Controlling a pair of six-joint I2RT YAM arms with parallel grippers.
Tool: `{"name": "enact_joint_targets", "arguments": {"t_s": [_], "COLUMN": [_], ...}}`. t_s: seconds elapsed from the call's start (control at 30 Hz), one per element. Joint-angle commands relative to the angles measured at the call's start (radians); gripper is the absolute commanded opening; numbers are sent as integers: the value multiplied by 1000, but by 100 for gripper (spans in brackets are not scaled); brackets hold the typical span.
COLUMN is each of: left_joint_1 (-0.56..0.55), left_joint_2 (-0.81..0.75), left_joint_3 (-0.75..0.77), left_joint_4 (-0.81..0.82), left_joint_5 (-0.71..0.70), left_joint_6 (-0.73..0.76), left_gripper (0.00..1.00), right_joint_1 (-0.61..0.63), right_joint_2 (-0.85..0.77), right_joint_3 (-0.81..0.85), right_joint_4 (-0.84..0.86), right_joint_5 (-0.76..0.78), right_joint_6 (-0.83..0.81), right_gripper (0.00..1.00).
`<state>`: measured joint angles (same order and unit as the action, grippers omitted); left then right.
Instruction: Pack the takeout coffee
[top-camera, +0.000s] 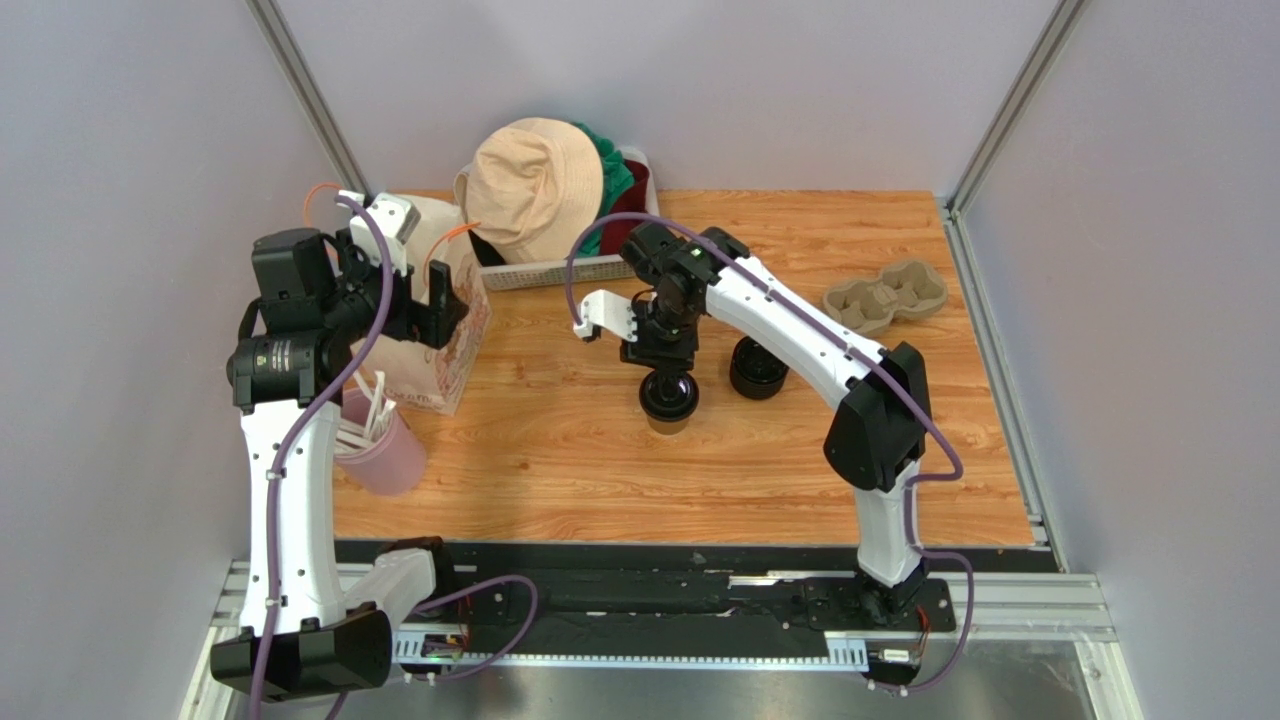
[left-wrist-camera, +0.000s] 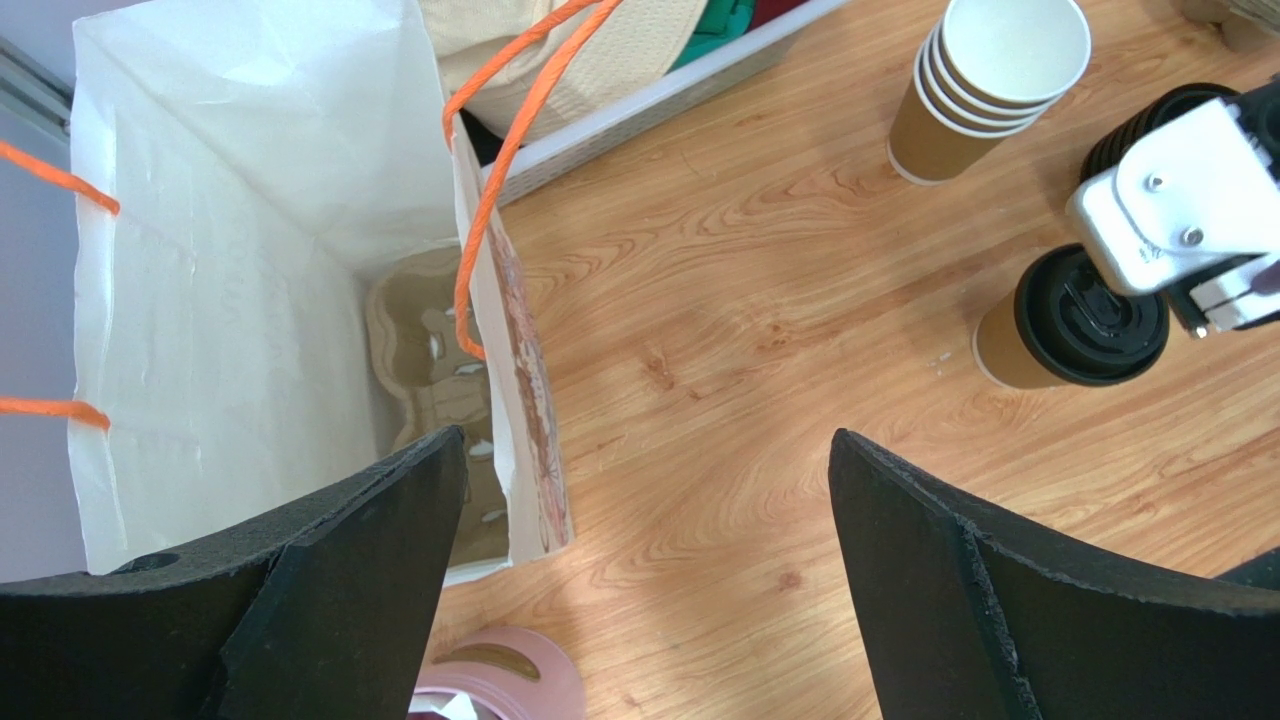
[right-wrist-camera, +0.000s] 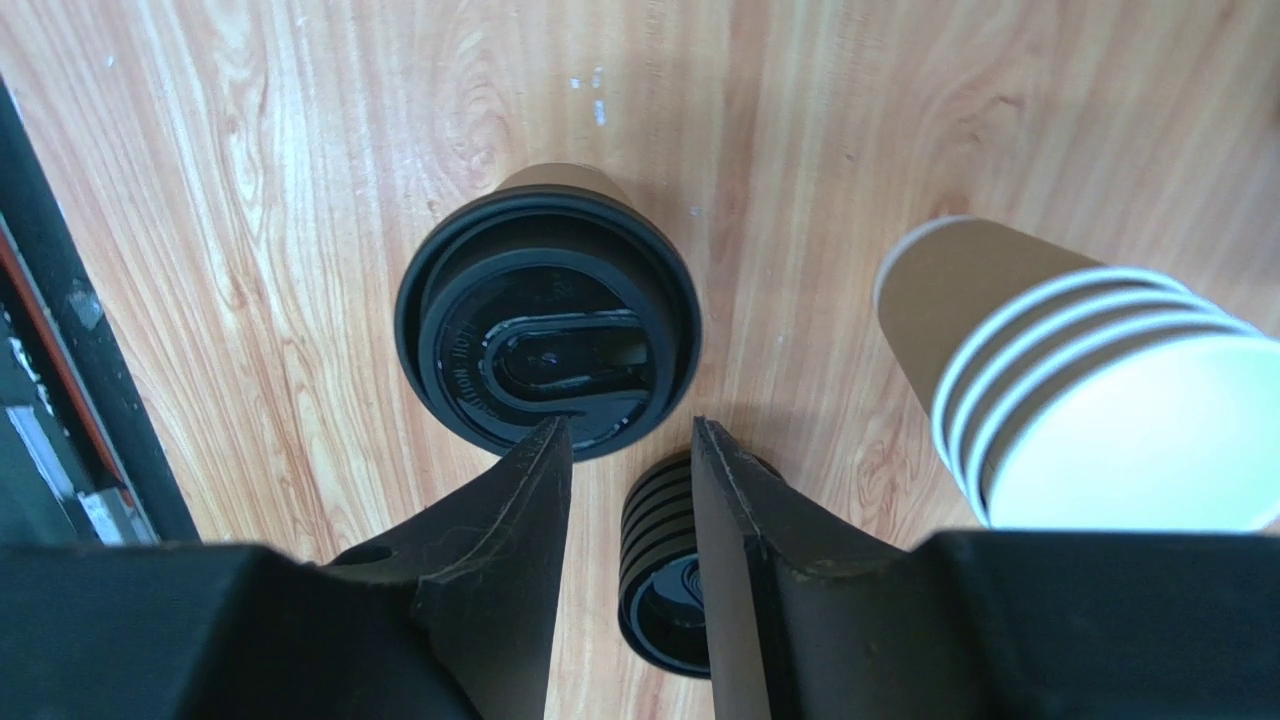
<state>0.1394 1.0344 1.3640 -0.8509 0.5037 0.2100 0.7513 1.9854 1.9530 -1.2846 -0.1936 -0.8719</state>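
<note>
We see the takeout coffee (right-wrist-camera: 549, 323) standing lidded on the counter (right-wrist-camera: 301, 150), mid-frame. Our right gripper (right-wrist-camera: 631, 438) hangs just above its rim, jaws narrowly parted and gripping nothing, probably to clear the seated lid. Our left gripper (left-wrist-camera: 646, 450) hovers at the paper bag (left-wrist-camera: 226, 270), left of frame, jaws spread wide, seemingly ready to steady its mouth.

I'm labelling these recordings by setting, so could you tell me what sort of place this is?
Probably a lab test cell staged as a café packing counter: plain walls enclose a wooden table, set with a lidded coffee cup, spare cups and a paper bag.
</note>
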Motion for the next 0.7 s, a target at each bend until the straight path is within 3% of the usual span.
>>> {"name": "enact_joint_targets", "arguments": {"t_s": [0.0,0.67], "left_joint_1": [9,15], "left_joint_2": [-4,-10], "left_joint_3": [1,-9], "left_joint_4": [23,30], "left_joint_5": [10,10], "left_joint_6": [-15,-15], "left_gripper": [99,99], "right_joint_1": [2,-35], "right_joint_2": [21,92], "right_joint_3": [-9,-5], "right_joint_4": [-19,14], "right_joint_5": [-69,-72], "right_joint_6": [-91,-114], "right_gripper": [40,40]}}
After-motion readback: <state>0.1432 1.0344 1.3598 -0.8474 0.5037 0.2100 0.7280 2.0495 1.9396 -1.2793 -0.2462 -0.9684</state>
